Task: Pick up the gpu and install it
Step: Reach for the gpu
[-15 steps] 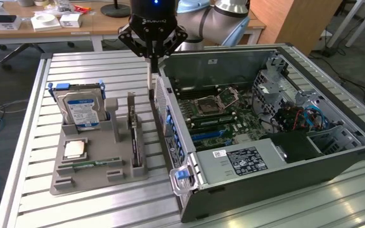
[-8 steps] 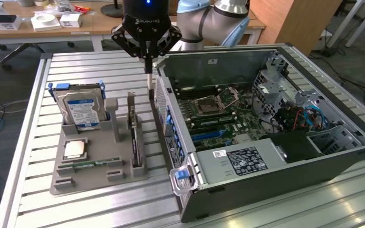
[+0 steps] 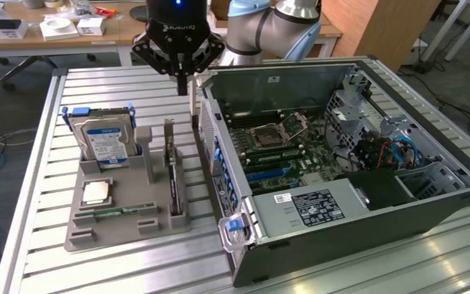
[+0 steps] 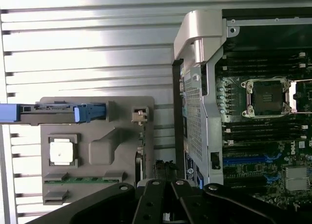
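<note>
Exterior view: below the closed end effector stands the gpu, probably stiff, light, fragile; pinch its upper edge.

gpu sits in the gray holder, not in the open case. It stands upright on its long edge in the narrow slot along the holder's side nearest the case, parallel to the case wall and just beside it, not touching. Thin flat card, seen mostly edge-on. Silver end bracket is at the far end, poking up above the slot. Bits of green board show along the edge. The dark strip on top is probably the fan shroud; hard to confirm from this angle. Nothing is gripping it.
</note>
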Robot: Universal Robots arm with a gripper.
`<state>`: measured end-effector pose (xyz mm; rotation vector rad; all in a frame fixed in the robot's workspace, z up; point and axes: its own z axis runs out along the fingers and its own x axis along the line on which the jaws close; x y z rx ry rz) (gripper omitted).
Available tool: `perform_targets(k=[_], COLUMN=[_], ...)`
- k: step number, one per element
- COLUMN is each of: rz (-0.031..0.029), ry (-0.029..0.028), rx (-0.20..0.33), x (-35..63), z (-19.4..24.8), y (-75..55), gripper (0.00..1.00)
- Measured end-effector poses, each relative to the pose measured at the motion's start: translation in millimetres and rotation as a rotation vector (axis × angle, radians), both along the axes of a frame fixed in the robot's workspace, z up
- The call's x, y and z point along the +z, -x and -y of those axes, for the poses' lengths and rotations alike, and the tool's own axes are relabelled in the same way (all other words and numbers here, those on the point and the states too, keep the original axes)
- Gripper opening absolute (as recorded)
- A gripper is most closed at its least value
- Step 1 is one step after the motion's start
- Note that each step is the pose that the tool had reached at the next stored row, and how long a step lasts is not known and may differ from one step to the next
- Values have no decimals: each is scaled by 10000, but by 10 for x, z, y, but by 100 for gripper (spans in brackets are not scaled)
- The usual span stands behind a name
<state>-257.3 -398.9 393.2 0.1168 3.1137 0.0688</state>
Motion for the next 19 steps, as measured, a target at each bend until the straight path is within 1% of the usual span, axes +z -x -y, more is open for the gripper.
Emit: perform_targets(k=[7, 19], rz=[1, 1], ry=[-1, -1], rx=[-1, -2], x=[0, -1], z=[0, 2], y=[71, 73], gripper=[10, 10])
